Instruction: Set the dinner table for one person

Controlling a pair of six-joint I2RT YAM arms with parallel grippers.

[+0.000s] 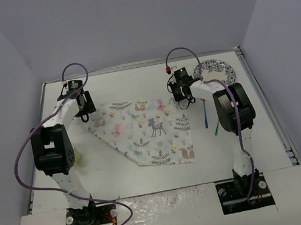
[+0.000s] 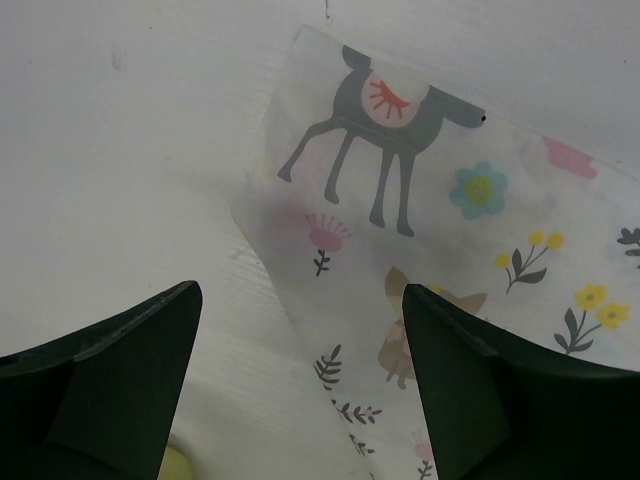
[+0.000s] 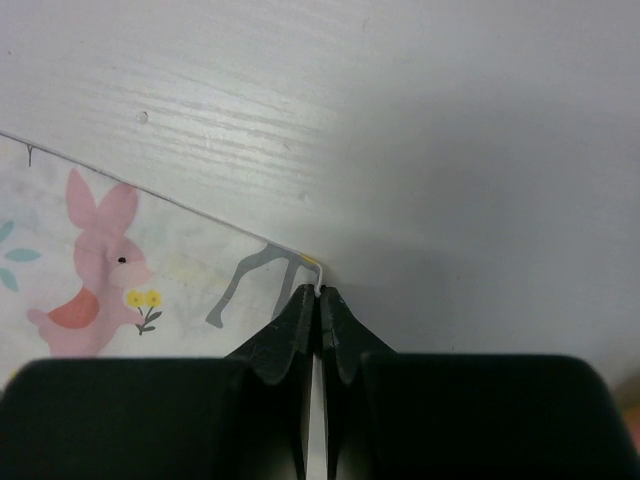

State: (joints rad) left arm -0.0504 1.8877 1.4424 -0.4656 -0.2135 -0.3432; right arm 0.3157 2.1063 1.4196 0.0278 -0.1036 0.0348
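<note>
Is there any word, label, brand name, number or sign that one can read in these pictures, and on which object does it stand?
None: no view shows readable text.
printed cloth: only pictures of animals, flowers and leaves, no letters.
patterned plate: dark ornament only, no words.
arms: no legible label; any marking is too small to tell.

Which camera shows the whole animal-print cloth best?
The top view: it shows the cloth nearly whole, spread on the table. The left wrist view shows only one corner, with a grey animal print; the right wrist view shows just the corner pinched in the right pincer.
</note>
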